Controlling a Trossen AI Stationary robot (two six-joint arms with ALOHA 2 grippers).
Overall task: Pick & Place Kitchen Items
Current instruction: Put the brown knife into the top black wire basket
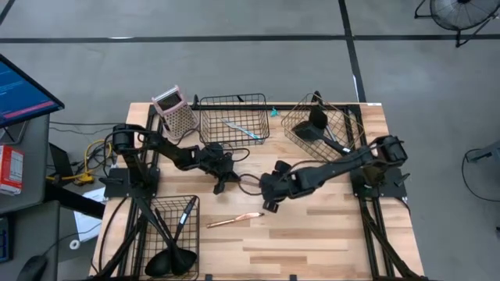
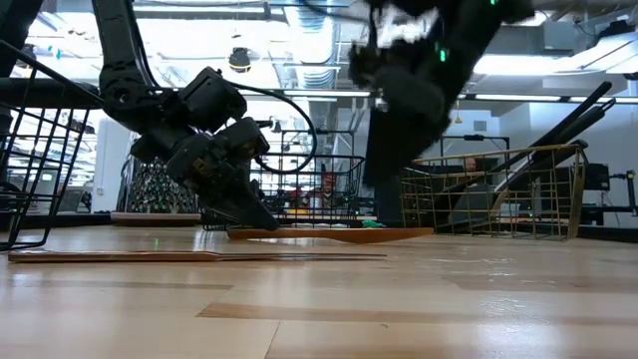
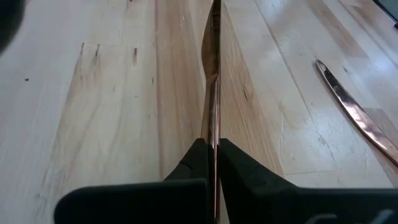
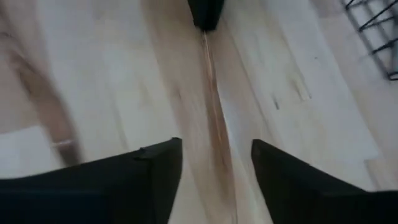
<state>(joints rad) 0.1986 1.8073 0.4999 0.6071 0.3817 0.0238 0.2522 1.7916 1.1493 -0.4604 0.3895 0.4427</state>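
Two slim copper pieces are seen on the bare wood. One copper utensil (image 3: 213, 81) is pinched edge-on between the fingers of the left gripper (image 3: 213, 163), at the centre of the high view just below the black wire basket (image 1: 233, 119); its free end is seen lying on the table (image 2: 399, 309) in the low view. The second copper piece (image 1: 233, 222) lies loose at lower centre of the high view. The right gripper (image 4: 214, 158) is held spread apart above the clamped utensil, right of centre. The piece is judged light, thin, stiff and slippery, so a flat-lying blade would be hard to pinch. A hold on the narrow handle, across its thickness, is judged best, with firm pressure against sliding or twisting.
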